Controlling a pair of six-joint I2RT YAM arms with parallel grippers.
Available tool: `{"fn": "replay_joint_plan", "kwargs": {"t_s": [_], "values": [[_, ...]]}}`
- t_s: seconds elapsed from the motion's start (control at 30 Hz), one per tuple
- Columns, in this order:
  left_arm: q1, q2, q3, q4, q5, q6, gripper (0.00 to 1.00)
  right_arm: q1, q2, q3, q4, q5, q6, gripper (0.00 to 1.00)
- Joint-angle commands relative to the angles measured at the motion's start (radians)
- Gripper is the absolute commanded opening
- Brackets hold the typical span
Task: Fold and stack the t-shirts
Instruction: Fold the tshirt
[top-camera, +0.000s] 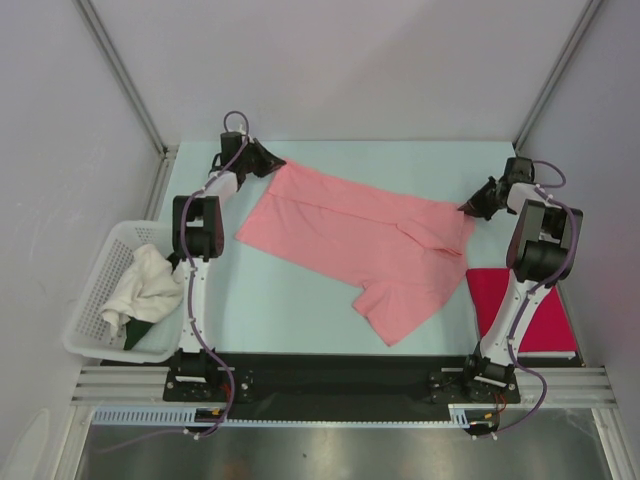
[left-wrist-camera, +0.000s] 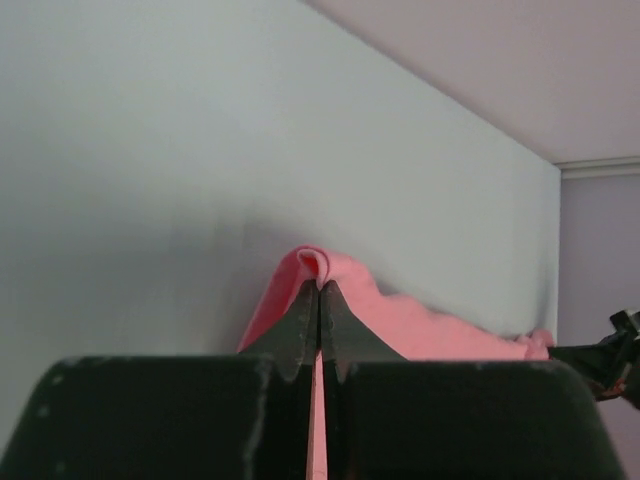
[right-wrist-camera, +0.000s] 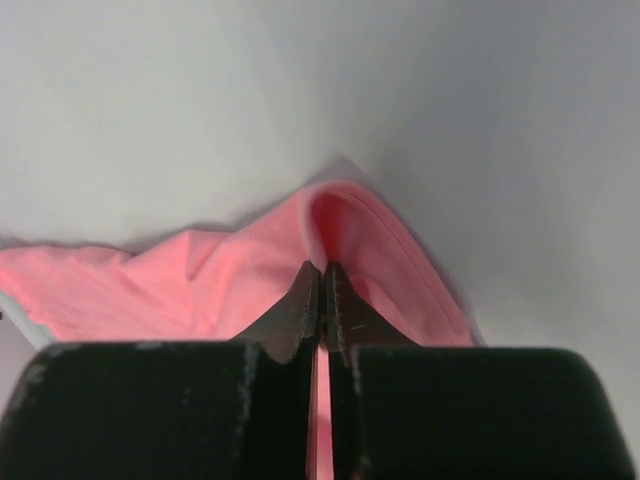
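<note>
Creased salmon-pink t-shirt (top-camera: 370, 240) spread flat; left gripper (top-camera: 277, 163) and right gripper (top-camera: 465, 208) pinch its corners.

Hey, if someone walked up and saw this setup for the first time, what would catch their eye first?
A salmon-pink t-shirt lies spread across the middle of the table; the left jaws are shut on its far left corner and the right jaws on its right edge. A folded magenta-red t-shirt sits at the near right, and a white basket holding pale cloth stands at the left edge.
</note>
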Motion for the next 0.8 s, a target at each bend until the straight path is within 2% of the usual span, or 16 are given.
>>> {"fn": "replay_joint_plan", "kwargs": {"t_s": [0.0,0.17,0.33,0.43,0.47,0.5,0.6,0.67,0.73,0.77], "values": [[0.005,0.024,0.089,0.101,-0.005,-0.085,0.00,-0.004,-0.105,-0.060,0.020,0.110,0.055,0.00],[0.008,0.090,0.141,0.150,0.026,-0.156,0.00,-0.005,-0.170,-0.152,0.063,0.188,0.065,0.00],[0.017,0.104,0.115,0.194,0.069,-0.174,0.01,-0.011,-0.158,-0.138,0.087,0.176,0.056,0.00],[0.023,0.079,0.072,0.234,0.084,-0.170,0.20,-0.011,-0.138,-0.108,0.078,0.156,0.051,0.00],[0.023,0.069,0.061,0.222,0.083,-0.142,0.31,-0.013,-0.138,-0.107,0.081,0.151,0.049,0.00],[0.023,0.044,0.055,0.204,0.080,-0.124,0.36,-0.013,-0.138,-0.106,0.083,0.147,0.049,0.00],[0.021,-0.044,0.000,0.136,0.045,-0.052,0.38,-0.016,-0.139,-0.109,0.087,0.133,0.051,0.00],[0.018,-0.126,-0.098,0.081,-0.040,0.032,0.40,-0.016,-0.138,-0.106,0.086,0.117,0.046,0.00],[0.012,-0.259,-0.179,0.014,-0.138,0.103,0.47,-0.014,-0.128,-0.088,0.020,0.140,0.030,0.00],[0.005,-0.301,-0.199,-0.070,-0.263,0.167,0.55,-0.013,-0.116,-0.045,-0.024,0.163,0.019,0.00]]}}
